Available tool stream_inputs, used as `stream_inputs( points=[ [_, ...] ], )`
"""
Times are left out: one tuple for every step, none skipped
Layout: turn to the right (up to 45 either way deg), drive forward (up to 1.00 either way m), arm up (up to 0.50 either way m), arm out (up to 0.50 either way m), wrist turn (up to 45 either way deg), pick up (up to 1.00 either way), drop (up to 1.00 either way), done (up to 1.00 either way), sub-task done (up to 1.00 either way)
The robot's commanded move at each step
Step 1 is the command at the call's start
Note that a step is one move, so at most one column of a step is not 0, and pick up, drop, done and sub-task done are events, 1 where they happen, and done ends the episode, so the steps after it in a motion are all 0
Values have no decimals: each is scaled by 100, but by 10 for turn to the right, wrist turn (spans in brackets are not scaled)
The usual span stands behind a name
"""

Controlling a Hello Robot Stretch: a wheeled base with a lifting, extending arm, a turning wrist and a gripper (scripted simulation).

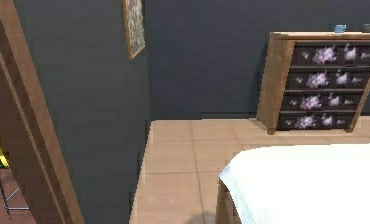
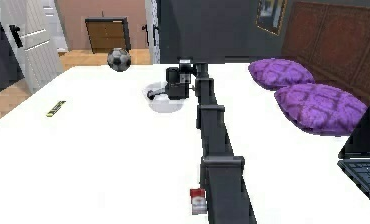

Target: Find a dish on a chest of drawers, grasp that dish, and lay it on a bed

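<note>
A white bed point(image 2: 83, 150) spreads across the arm side view, and its corner point(image 1: 303, 185) shows at the forward view's lower right. My arm reaches out over it. My gripper point(image 2: 171, 86) is at a pale, shallow dish point(image 2: 161, 100) that rests on the bed cover, so I cannot tell whether the gripper holds anything. A wooden chest of drawers point(image 1: 318, 85) with dark flowered drawer fronts stands against the far wall at the forward view's right. A small bluish thing point(image 1: 340, 28) sits on top of it.
Two purple pillows point(image 2: 303, 95) lie at the head of the bed. A black-and-white ball point(image 2: 118, 60), a small yellow strip point(image 2: 58, 108), a laptop edge point(image 2: 361, 155) and a small red-and-white item point(image 2: 196, 198) are on the bed. A framed picture point(image 1: 134, 25) hangs on the dark wall.
</note>
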Motion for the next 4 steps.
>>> stream_inputs(
  points=[
    [0,0,-32,0,0,0,0,0,0],
    [0,0,0,0,0,0,100,0,0],
    [0,0,6,0,0,0,0,0,0],
    [0,0,0,-8,0,0,0,0,0]
  ],
)
